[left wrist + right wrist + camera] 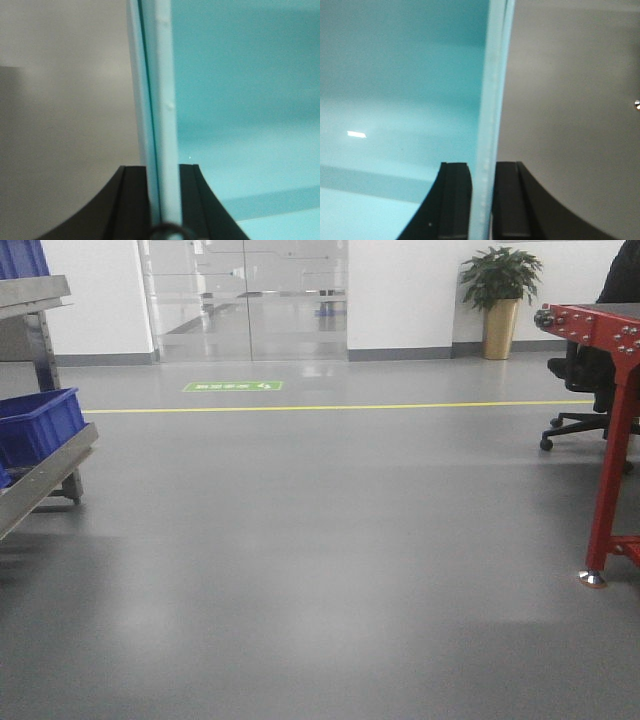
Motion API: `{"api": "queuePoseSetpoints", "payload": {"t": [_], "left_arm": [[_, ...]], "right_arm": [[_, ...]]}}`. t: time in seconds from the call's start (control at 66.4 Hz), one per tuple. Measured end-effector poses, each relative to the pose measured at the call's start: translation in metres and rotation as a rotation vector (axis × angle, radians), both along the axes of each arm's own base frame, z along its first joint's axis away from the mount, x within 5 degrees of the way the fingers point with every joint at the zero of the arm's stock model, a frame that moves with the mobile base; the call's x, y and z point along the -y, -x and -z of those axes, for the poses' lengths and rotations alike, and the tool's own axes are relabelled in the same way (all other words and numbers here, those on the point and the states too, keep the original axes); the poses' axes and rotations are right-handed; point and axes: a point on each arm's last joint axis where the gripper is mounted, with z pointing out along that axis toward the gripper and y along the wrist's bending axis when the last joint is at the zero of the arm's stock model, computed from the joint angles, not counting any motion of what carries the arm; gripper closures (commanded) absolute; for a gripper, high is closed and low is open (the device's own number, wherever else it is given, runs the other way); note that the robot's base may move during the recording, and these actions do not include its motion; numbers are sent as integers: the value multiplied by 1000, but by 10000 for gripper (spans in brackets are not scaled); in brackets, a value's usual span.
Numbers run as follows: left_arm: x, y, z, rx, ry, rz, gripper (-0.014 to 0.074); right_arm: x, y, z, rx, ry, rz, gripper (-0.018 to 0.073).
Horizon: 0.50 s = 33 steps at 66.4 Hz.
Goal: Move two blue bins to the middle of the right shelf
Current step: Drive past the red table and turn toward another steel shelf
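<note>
In the left wrist view my left gripper (162, 167) is shut on the upright wall (167, 100) of a blue bin, whose pale blue inside (250, 100) fills the right half. The wall shows as two pale strips with a thin dark line between them. In the right wrist view my right gripper (482, 164) is shut on another bin wall (492, 90), with the bin's inside (395, 100) on its left. Neither gripper nor the held bin appears in the front view. The right shelf's middle level is out of view.
A metal rack (45, 475) at the left edge carries a blue bin (38, 425), and another bin (20, 258) sits higher up. A red metal frame (610, 440) stands at the right, with an office chair (585, 390) behind it. Grey floor with a yellow line (330, 407) lies ahead.
</note>
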Motion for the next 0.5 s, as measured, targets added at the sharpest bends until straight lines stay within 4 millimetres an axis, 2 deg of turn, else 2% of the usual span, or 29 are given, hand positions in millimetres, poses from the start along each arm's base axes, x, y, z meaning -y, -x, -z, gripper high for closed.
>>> {"api": "queuePoseSetpoints", "payload": {"t": [0.497], "left_arm": [[0, 0, 0, 0, 0, 0, 707]], "right_arm": [[0, 0, 0, 0, 0, 0, 724]]}}
